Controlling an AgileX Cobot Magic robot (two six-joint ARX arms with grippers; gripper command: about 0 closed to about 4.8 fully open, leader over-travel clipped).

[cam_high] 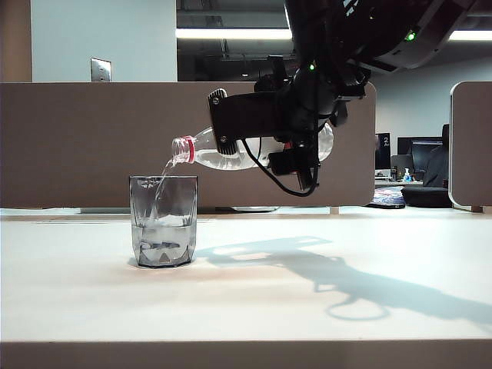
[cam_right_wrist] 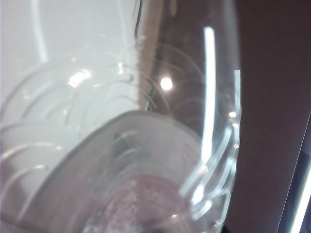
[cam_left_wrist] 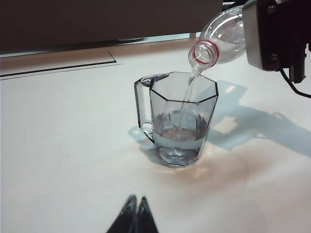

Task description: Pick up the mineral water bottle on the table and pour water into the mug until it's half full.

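The mineral water bottle (cam_high: 206,151) hangs tilted nearly level over the table (cam_high: 307,307), its red-ringed open mouth just above the mug's rim. My right gripper (cam_high: 257,138) is shut on the bottle's body from the side. A thin stream of water (cam_high: 161,183) runs from the mouth into the mug (cam_high: 163,221), a clear faceted glass with water in its lower part. The left wrist view shows the mug (cam_left_wrist: 181,121) with a handle, the bottle's neck (cam_left_wrist: 214,46) and the stream (cam_left_wrist: 189,94). My left gripper (cam_left_wrist: 136,200) is shut and empty, low on the near side of the mug. The bottle (cam_right_wrist: 121,145) fills the right wrist view.
A brown partition (cam_high: 77,146) runs behind the table. A desk with monitors (cam_high: 415,157) lies beyond at the back right, and a brown panel (cam_high: 470,146) stands at the right edge. The arm's shadow (cam_high: 346,280) falls on the table right of the mug.
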